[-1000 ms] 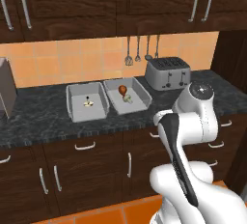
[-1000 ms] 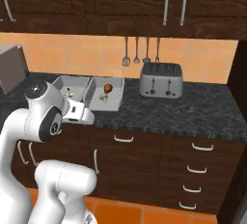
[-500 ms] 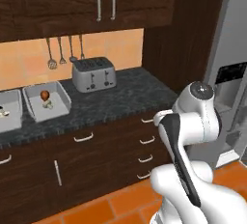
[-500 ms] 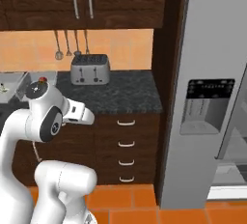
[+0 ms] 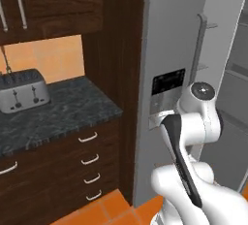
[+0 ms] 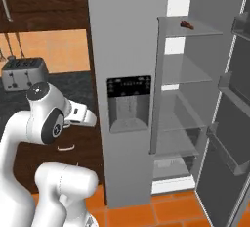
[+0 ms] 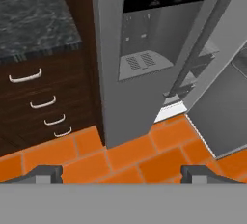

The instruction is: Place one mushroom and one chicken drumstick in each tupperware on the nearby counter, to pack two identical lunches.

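Drumstick [image 6: 186, 24] on open fridge [image 6: 128, 64] shelf; no readable writing.

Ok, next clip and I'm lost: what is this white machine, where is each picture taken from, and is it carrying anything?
It is a white robot arm on a driving base in a rendered kitchen. Two cameras ride behind it, left and right; the third looks along its claw, whose two dark tips stand wide apart over orange floor, carrying nothing. A toaster stands on the dark stone counter above the drawers. Beside it a grey fridge stands with its door open; a small reddish-brown drumstick lies on its top shelf.
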